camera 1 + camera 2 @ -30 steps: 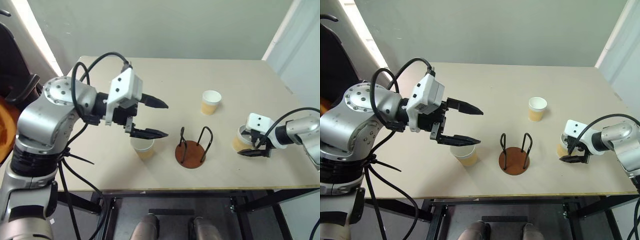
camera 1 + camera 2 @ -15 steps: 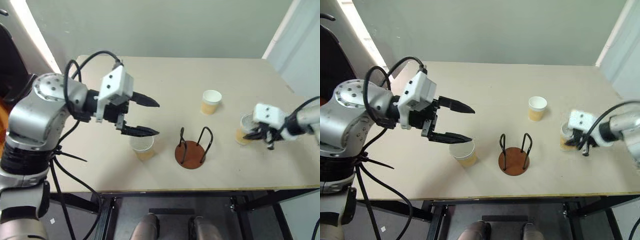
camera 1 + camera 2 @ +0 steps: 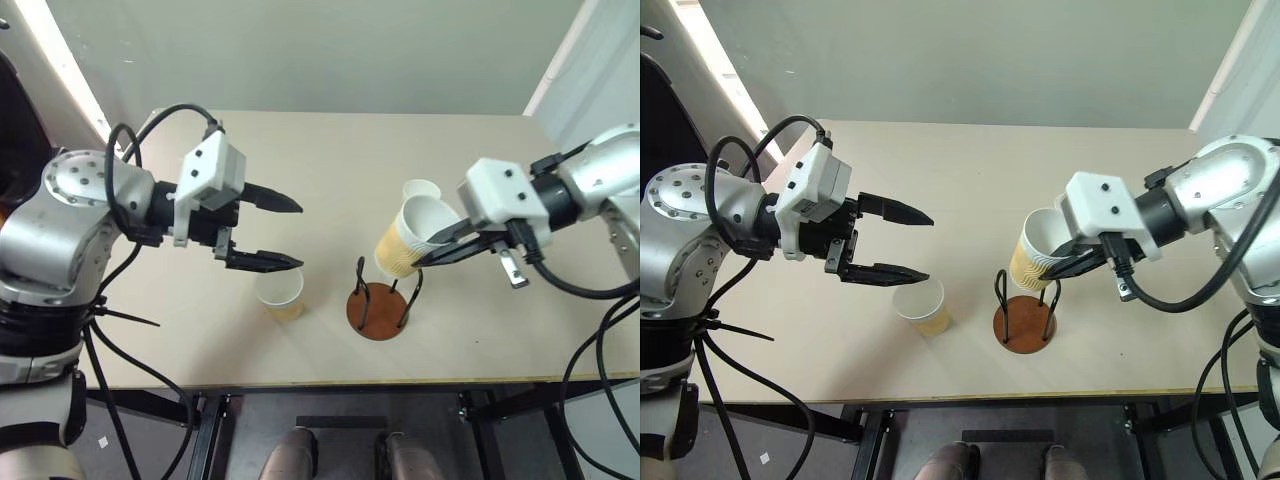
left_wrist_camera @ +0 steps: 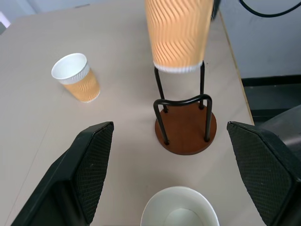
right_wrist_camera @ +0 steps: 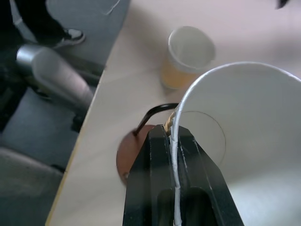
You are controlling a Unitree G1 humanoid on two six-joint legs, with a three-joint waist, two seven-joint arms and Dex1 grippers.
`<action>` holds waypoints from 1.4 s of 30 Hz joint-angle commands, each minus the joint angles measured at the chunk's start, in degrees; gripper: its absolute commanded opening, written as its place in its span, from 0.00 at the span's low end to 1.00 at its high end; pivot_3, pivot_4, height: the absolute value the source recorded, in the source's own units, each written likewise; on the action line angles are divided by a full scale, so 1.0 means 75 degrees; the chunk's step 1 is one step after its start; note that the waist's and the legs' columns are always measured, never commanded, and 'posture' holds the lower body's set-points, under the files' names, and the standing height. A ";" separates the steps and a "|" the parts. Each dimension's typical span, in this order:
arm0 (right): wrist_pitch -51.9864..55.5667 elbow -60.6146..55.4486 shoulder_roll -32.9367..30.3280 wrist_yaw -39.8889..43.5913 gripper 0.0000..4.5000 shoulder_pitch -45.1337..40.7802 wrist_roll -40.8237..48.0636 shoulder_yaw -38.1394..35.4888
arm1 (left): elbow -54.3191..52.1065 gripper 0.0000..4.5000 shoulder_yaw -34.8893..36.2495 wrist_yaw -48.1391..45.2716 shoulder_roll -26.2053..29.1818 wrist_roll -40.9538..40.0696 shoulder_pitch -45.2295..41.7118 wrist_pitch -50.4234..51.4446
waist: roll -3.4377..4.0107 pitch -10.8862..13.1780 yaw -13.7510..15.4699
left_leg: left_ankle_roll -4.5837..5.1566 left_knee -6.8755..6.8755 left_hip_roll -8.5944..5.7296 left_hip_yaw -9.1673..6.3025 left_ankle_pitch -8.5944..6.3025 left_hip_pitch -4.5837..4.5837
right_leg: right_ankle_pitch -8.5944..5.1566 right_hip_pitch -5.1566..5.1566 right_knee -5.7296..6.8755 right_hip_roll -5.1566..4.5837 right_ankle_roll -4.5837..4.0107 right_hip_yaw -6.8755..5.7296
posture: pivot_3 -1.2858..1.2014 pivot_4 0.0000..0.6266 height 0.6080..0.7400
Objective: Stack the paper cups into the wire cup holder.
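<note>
My right gripper (image 3: pixel 441 246) is shut on the rim of a tan paper cup (image 3: pixel 408 236), one finger inside (image 5: pixel 190 155) and one outside. The cup hangs tilted in the air, its bottom just above the loops of the wire cup holder (image 3: pixel 379 306). A second paper cup (image 3: pixel 280 293) stands upright on the table left of the holder. My left gripper (image 3: pixel 298 236) hovers open above and just left of it, holding nothing. A third cup (image 4: pixel 77 77) stands farther back, partly hidden behind the held cup in the eye views.
The beige table (image 3: pixel 300 140) has its front edge close in front of the holder and the near cup. A grey wall runs along the far side. A dark chair (image 3: pixel 665 120) stands off the table's left.
My right gripper shut on the cup at the table's right, lifted it and carried it left to above the holder. My left gripper drew back slightly to the left, still open.
</note>
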 commanded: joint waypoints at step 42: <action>-0.6139 1.1343 0.3180 -0.2991 1.00 -0.3497 -0.5537 0.1693 | -0.0212 0.92 -0.0355 0.2231 -0.0189 0.2185 0.0513 0.0152 | 0.0008 0.0004 -0.0012 | -0.0143 -0.0023 0.0015 -0.0012 0.0034 -0.0081 | 0.0030 -0.0144 0.0086 -0.0003 -0.0012 -0.0017 | 0.52 0.24 1.00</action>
